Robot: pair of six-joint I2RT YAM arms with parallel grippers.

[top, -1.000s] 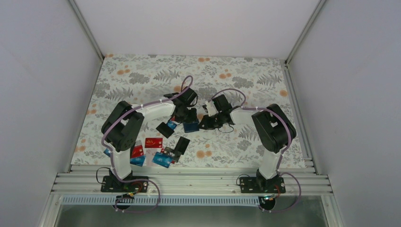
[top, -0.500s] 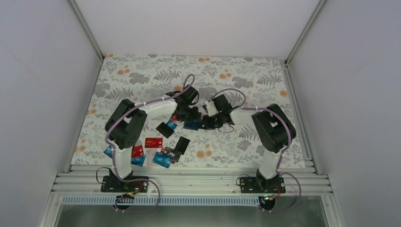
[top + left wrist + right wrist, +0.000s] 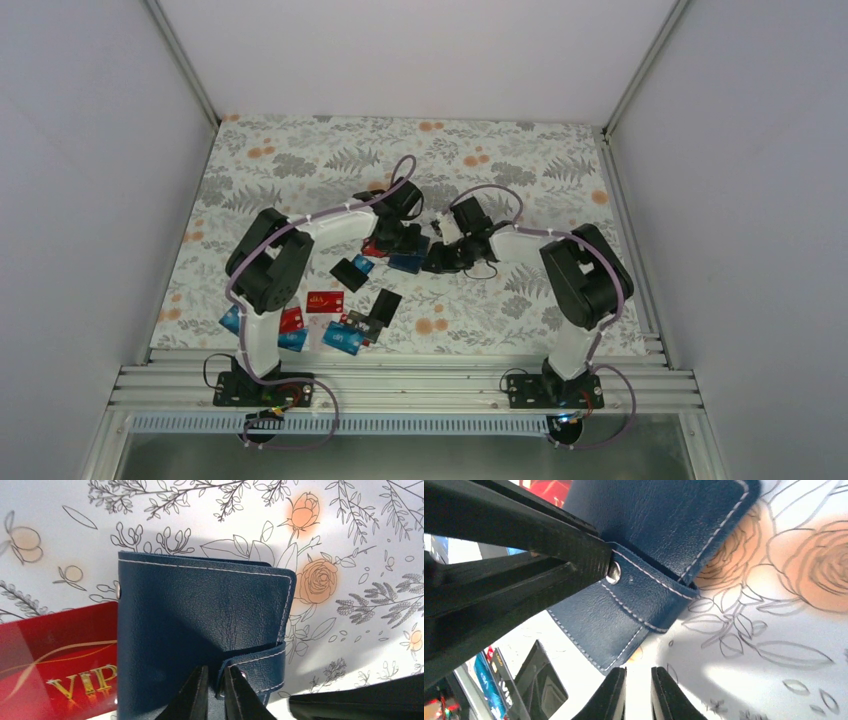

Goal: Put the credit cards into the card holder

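Centrally, the dark navy-blue stitched leather card holder (image 3: 200, 610) lies closed on the floral-printed tablecloth (image 3: 360, 535), a red plastic card with gold lettering (image 3: 50, 670) against its edge. The left gripper (image 3: 216, 696) has its fingers nearly together, opening at the snap tab (image 3: 634, 610). The right gripper (image 3: 638, 695) (fingers a slit apart, empty) hovers just beside that tab.

Far half and right side of table (image 3: 300, 160): open cloth. Centre blocked: left gripper (image 3: 216, 676) and right gripper (image 3: 638, 676) crowd card holder (image 3: 405, 264). Near-left edge: credit cards (image 3: 325, 301) scattered.
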